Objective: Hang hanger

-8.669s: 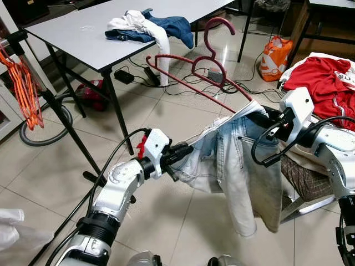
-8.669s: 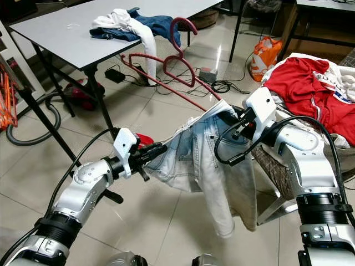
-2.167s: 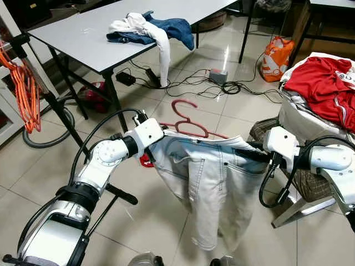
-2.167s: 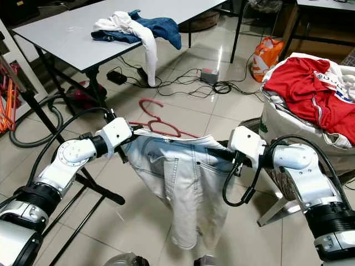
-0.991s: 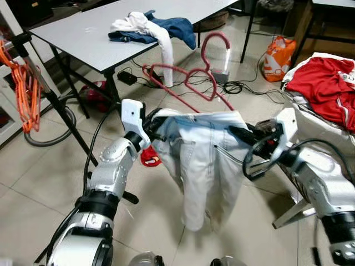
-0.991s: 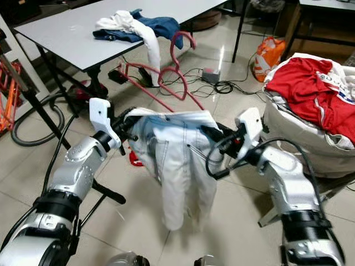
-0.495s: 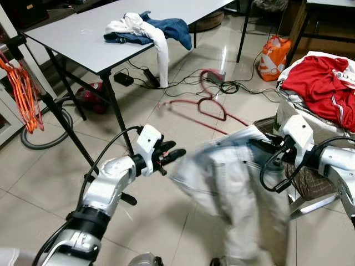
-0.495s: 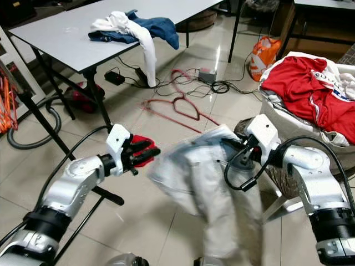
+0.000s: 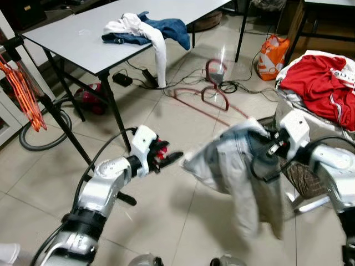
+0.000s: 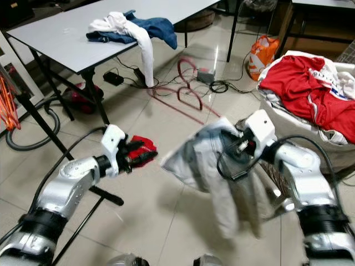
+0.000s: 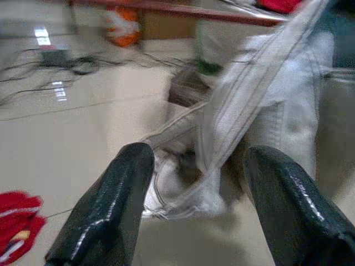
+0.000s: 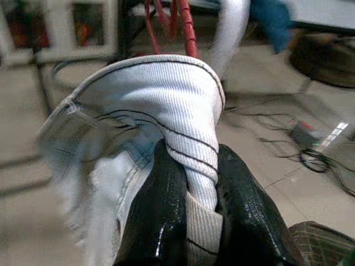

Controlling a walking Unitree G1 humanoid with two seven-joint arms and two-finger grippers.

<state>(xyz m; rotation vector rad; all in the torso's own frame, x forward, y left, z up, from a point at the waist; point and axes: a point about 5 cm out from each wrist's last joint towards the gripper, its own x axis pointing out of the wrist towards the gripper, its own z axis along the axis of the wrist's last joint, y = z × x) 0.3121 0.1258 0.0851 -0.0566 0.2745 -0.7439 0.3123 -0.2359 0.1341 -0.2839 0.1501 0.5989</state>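
A tiled floor (image 9: 183, 122) strewn with cables is seen, with a grey table (image 9: 83, 47) at about ten o'clock, on which a heap of white and blue clothes (image 9: 145, 29) is piled. Orange hangers (image 9: 22, 88) are hung on a black stand at nine o'clock. The left gripper (image 11: 194, 183) is held out at mid-height left of centre, its fingers (image 11: 113, 205) spread wide with nothing between them. At twelve o'clock a dark red hanger (image 9: 213, 91) is blurred in mid-air above the floor. To the right of centre, pale jeans (image 9: 244, 172) are pinched in the right gripper (image 12: 191, 199), whose fingers are closed on the waistband. At two o'clock a red shirt (image 9: 319, 83) is draped over a basket.
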